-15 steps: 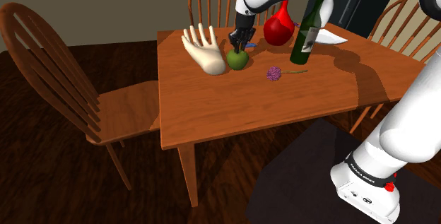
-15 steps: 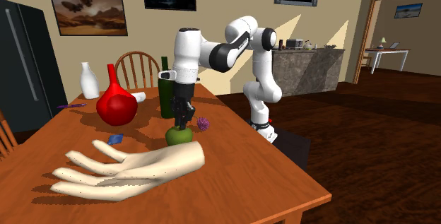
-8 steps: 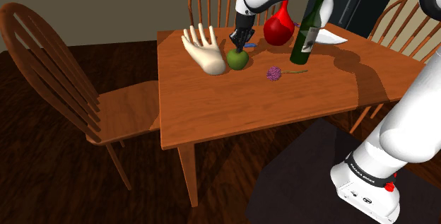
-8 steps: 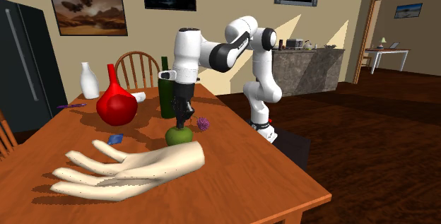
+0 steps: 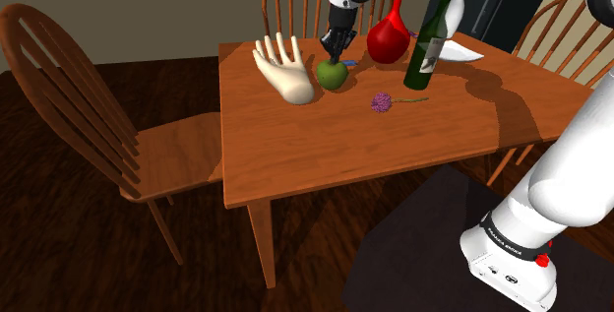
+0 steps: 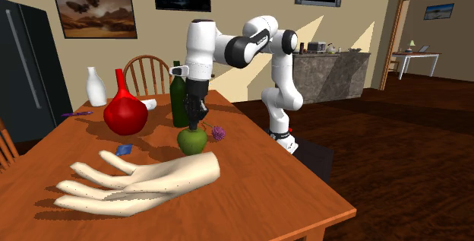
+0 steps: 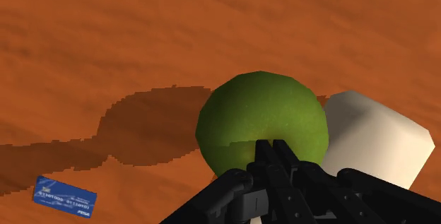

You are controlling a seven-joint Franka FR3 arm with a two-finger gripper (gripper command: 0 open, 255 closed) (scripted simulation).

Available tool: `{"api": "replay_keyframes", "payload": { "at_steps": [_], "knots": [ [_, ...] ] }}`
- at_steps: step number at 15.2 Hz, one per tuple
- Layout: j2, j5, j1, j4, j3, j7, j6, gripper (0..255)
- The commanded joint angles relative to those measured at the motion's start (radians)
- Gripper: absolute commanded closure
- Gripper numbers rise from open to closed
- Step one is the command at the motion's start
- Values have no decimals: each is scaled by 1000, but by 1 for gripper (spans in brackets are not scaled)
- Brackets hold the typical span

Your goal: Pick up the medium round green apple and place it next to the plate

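Clasping apple [image 5: 333,74], tool [image 5: 336,57] clear above table [image 5: 325,153]

red vase [image 5: 388,40], green bottle [image 5: 428,49], model hand [image 5: 284,67], purple flower [image 5: 382,101]

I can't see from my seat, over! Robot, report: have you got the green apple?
Black gripper shut on top of round green apple. Apple just above brown wooden table. Round red vase and dark green bottle stand between it and white plate.

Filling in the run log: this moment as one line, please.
phase: grasp | pincer: shut on top of green apple | apple: beside pale hand model | placement: not yet done
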Motion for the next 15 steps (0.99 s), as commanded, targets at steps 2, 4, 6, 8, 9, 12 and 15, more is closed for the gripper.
{"api": "replay_keyframes", "payload": {
  "at_steps": [2, 4, 6, 8, 9, 12, 15],
  "knots": [
    [-1, 2, 0, 40, 0, -4, -41, 255],
    [-1, 2, 1, 67, 1, -6, -68, 255],
    [0, 3, 1, 95, 1, -8, -95, 255],
    [2, 3, 1, 124, 1, -10, -122, 255],
    [3, 4, 2, 139, 1, -11, -136, 255],
    [9, 4, 2, 187, 2, -14, -178, 255],
    [17, 3, 4, 238, 2, -16, -221, 255]
  ]
}}
